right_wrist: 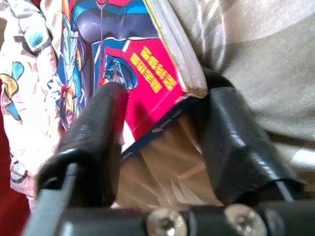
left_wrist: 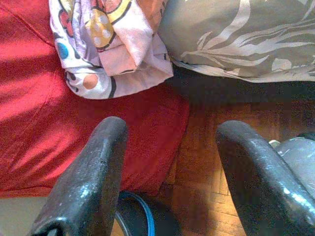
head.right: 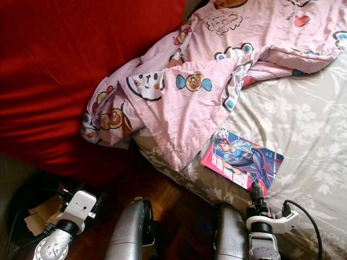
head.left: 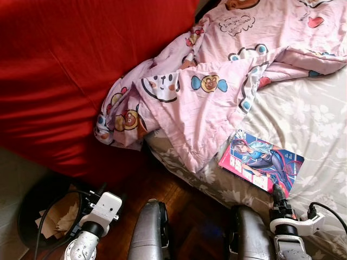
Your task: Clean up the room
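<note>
- A comic book [head.left: 262, 161] lies flat on the bed [head.left: 320, 124] at the lower right of the head view. It sits near the mattress edge, with one end just under the hanging hem of the pink cartoon blanket [head.left: 206, 92].
- The right gripper [right_wrist: 162, 147] is at the book's near corner. In the right wrist view its two black fingers [right_wrist: 93, 142] stand apart on either side of that corner, with one over the cover and the other along the page edge. The jaws straddle the book and I would not call it pinched yet.
- Going for the corner makes sense to me, since it is the part closest to the bed edge and free of the blanket.
- The left gripper [left_wrist: 167, 177] hangs at the lower left, with its fingers spread wide and nothing between them. It is over the wooden floor [left_wrist: 231, 162] beside the red cloth [head.left: 65, 81], which covers the upper left of the frame.
- Below it sits a dark bin [head.left: 32, 216] holding crumpled paper [head.left: 59, 216], probably where rubbish goes.
- The blanket lies bunched in the middle of the frame and spills off the bed onto the red cloth, so it looks untidied.
- I judge the book to be the item in hand, and the grip needs to close squarely or the thin corner may slip.
</note>
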You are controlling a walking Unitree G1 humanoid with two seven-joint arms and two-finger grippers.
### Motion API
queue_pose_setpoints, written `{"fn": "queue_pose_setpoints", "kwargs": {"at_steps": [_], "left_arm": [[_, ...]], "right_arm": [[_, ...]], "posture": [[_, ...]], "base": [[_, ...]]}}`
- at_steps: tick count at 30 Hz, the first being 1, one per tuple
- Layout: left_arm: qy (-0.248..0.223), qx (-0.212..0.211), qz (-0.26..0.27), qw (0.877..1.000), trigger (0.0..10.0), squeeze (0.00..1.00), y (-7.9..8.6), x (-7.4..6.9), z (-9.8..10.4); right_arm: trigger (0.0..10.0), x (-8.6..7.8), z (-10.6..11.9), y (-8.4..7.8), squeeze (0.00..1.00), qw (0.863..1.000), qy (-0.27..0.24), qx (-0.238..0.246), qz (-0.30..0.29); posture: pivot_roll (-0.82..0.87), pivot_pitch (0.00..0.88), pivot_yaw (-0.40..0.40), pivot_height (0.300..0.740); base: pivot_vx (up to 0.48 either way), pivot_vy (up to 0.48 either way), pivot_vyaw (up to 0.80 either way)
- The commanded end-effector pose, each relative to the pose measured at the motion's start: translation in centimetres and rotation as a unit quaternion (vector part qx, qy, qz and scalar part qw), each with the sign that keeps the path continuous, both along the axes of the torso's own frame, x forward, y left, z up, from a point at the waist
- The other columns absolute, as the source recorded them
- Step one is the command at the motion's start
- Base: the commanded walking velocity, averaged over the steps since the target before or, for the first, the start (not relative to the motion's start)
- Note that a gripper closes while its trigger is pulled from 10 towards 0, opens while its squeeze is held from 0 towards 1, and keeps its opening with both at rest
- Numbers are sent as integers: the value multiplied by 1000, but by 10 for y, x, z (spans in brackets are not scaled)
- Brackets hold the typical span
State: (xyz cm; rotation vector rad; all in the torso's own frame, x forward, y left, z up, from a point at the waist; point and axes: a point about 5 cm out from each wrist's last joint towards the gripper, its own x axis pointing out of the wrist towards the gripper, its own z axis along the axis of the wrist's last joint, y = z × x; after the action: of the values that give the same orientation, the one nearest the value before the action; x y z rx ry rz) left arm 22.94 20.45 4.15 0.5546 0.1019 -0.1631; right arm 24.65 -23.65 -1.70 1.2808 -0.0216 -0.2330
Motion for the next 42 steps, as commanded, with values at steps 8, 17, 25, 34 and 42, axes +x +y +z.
{"fn": "queue_pose_setpoints", "kwargs": {"at_steps": [8,17,25,34,42], "left_arm": [[34,22,11,999,10000,0,6,-10,-15],[36,17,16,999,10000,0,1,-10,-21],[36,12,21,999,10000,0,-2,-9,-24],[37,7,23,999,10000,0,-5,-8,-28],[35,8,21,999,10000,0,-7,-5,-29]], "right_arm": [[0,-3,-10,21,0,998,28,17,45],[0,14,11,2,0,1000,-25,-9,-3],[0,23,27,14,0,996,-89,-25,13],[0,-29,-17,12,0,993,64,0,-97],[0,-71,-44,-1,0,958,215,-2,-190]], "posture": [[88,291,201,605],[54,284,172,605],[29,273,148,605],[7,256,131,605],[-10,238,132,605]], "base": [[0,0,0],[0,0,0],[0,0,0],[0,0,0],[0,0,0]]}}
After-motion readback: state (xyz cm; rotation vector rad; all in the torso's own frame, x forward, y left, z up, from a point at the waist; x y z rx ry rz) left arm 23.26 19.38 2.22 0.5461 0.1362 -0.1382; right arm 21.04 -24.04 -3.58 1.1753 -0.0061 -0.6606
